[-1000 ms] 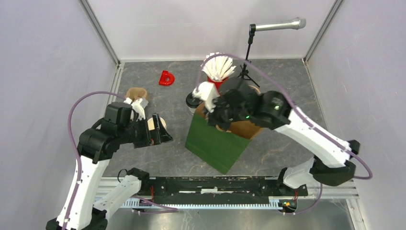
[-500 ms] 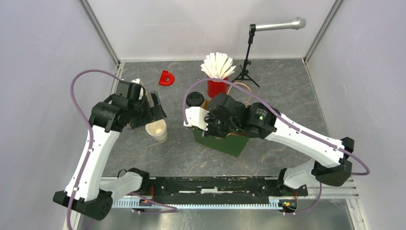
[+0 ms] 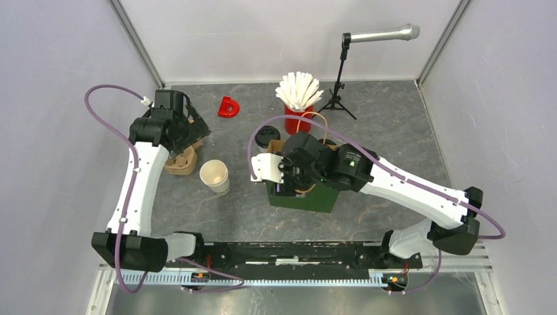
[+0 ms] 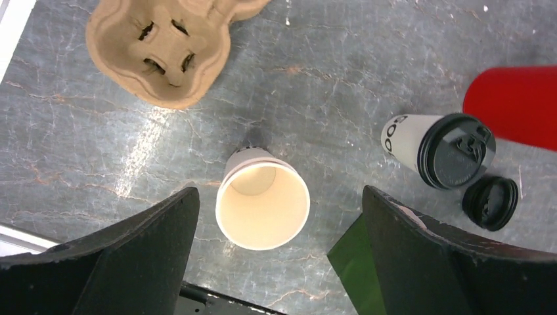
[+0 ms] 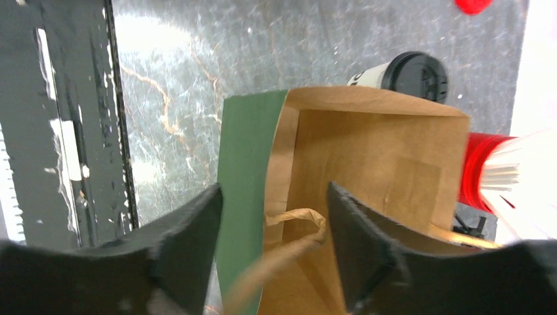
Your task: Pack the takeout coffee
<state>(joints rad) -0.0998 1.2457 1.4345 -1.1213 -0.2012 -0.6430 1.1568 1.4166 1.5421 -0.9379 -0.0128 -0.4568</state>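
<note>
**Gripper and Cup Status**

The right gripper is spread over the mouth of the green paper bag. Its fingers straddle one bag wall and the looped paper handle, and the jaws are not closed on either. The bag stands upright on the table, its brown inside open to the wrist camera. Just beyond the bag's far side stands the lidded cup, upright with its black lid on, near the red cup of white sticks.

The left gripper is spread wide and holds nothing. It hangs above the table close to the pulp carrier. In its wrist view the open cup stands upright and lidless on the table below, clear of both fingers. The loose lid lies on the table just beside the lidded cup. Both cups are outside the bag.
</note>
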